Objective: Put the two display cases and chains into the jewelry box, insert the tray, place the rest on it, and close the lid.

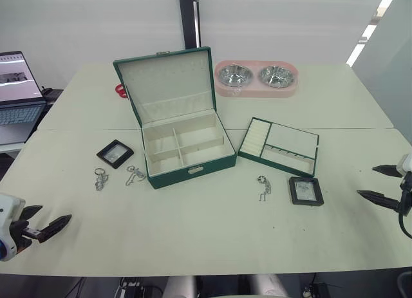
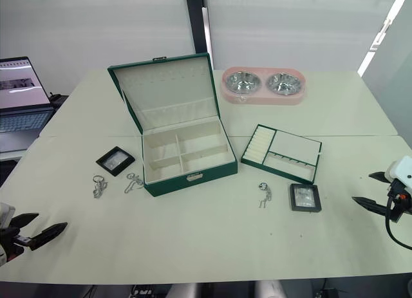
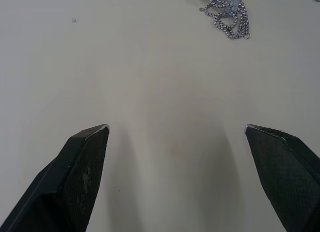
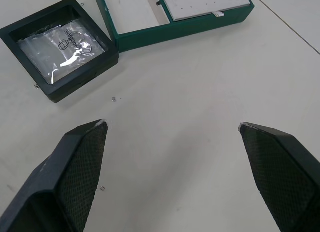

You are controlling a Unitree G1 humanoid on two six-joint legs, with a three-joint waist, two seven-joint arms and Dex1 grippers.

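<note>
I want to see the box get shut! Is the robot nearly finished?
Not yet. The jewelry box is open and empty. Both display cases, the chains and the tray lie on the table. Both grippers are open, holding nothing.

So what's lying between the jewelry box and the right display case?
One silvery chain on the table, seen from the head camera, between jewelry box and display case.

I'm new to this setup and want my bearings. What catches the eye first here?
The jewelry box stands mid-table, its lid raised, compartments empty. The tray lies on the table to its right, a pink double bowl behind. Both display cases and the chains lie on the table around the box.
</note>
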